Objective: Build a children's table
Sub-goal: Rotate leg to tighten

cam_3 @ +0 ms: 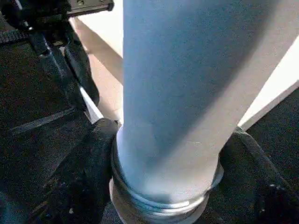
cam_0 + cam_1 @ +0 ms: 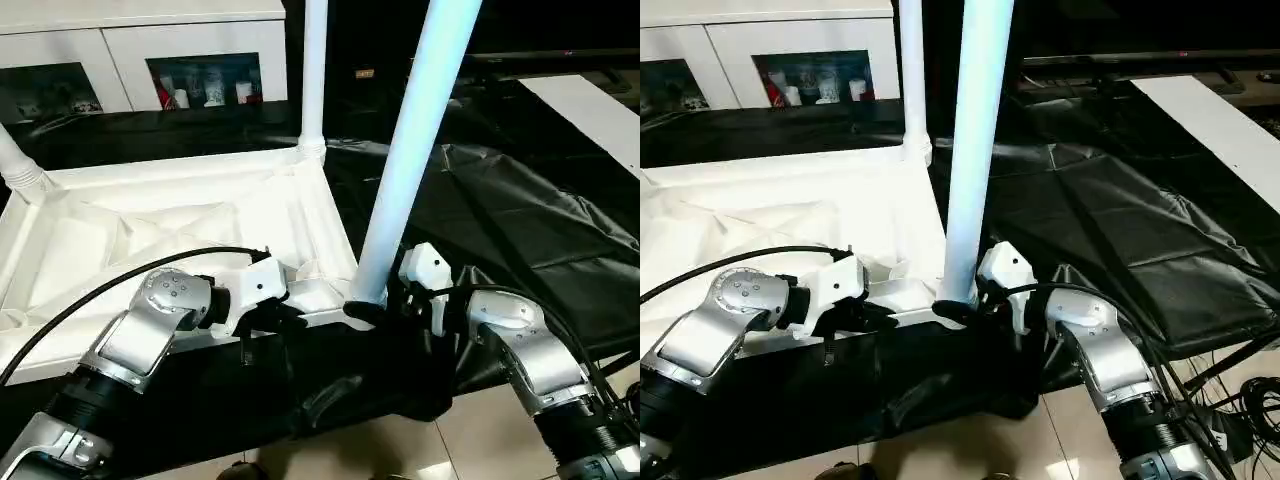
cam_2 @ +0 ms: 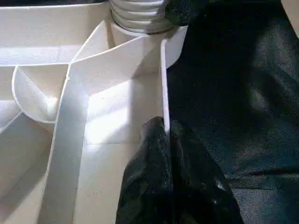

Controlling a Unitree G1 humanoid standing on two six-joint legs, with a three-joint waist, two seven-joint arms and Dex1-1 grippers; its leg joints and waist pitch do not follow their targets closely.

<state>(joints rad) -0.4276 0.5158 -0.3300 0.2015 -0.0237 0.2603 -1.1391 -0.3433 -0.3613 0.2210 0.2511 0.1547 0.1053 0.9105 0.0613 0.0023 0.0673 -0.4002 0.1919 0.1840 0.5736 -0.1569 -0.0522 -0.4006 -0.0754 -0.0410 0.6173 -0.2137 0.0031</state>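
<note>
The right hand [image 1: 163, 186] grasps the near leg [image 2: 410, 160] at its ribbed base, 1 black finger [image 1: 84, 172] on either side of the tube, pressed against the ring just above the corner socket. The leg rises from that grip, tilted a little, and runs out of the top of the head views. Just beside this hand, across the same corner, the left hand [image 3: 167, 154] is clenched on the thin outer wall of the tabletop [image 2: 180, 230] — its 2 fingers [image 3: 149, 177] meet on the white rim, 1 inside and 1 outside. The tabletop lies upside down, ribbed underside up, spreading away from the left hand over a black sheet [image 2: 520, 220] that covers the counter. Beyond the right hand, at the far corner on the same side, a 2nd leg [image 2: 314, 70] stands upright in its socket. Out past the left hand, at the far corner on its side, a 3rd leg [image 2: 18, 165] leans outward. Behind the tabletop stands a white cabinet [image 2: 140, 50] with glass doors — small items sit inside.
</note>
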